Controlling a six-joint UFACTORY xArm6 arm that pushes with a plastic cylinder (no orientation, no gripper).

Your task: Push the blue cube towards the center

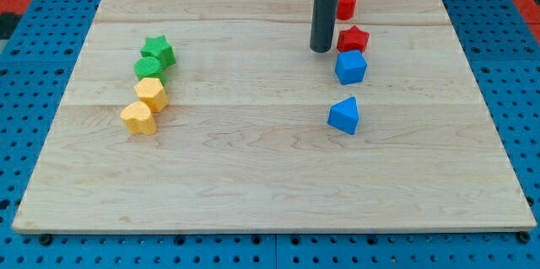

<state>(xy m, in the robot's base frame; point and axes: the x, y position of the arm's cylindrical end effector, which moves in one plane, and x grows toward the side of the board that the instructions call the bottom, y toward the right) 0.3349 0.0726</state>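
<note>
The blue cube (350, 67) sits right of the board's middle, toward the view's top. My tip (321, 50) rests on the board just left of and slightly above the cube, close beside the red star (353, 40). A second blue block (344, 115), wedge-shaped, lies below the cube. The rod rises to the view's top and partly hides a red cylinder (346, 3).
On the view's left stand a green star (158, 50), a green rounded block (148, 68), a yellow hexagon-like block (151, 94) and a yellow heart-like block (138, 119) in a slanted column. The wooden board (270, 185) lies on a blue pegboard.
</note>
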